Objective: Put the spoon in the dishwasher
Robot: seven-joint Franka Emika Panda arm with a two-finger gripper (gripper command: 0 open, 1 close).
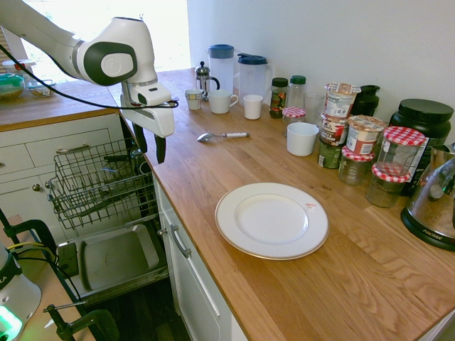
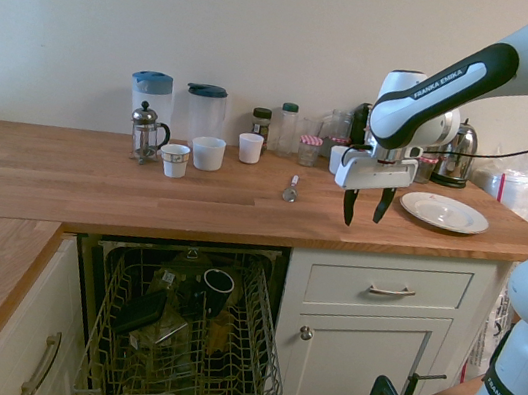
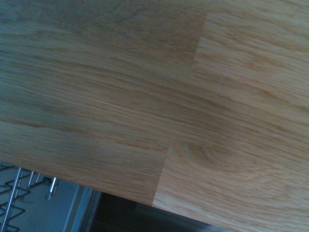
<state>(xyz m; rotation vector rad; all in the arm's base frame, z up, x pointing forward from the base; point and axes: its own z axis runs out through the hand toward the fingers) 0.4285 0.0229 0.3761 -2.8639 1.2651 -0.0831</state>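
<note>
The spoon (image 1: 220,136) (image 2: 291,189) lies flat on the wooden counter in front of the mugs, shiny bowl toward the counter's front edge. The dishwasher (image 1: 99,188) (image 2: 184,341) stands open below the counter, its dark wire rack pulled out over the lowered steel door (image 1: 114,256). My gripper (image 1: 150,146) (image 2: 365,207) hangs open and empty high above the counter's front edge, apart from the spoon and beside the rack. In the wrist view I see only bare wood and a corner of the rack (image 3: 19,198).
A white plate (image 1: 271,219) (image 2: 444,212) sits on the counter. Mugs, two jugs, a French press (image 2: 146,132) and several jars line the back wall, with a kettle (image 1: 435,202) beyond. A dark cup (image 2: 216,291) and other dishes fill the rack. White cabinet drawers (image 2: 385,291) flank the dishwasher.
</note>
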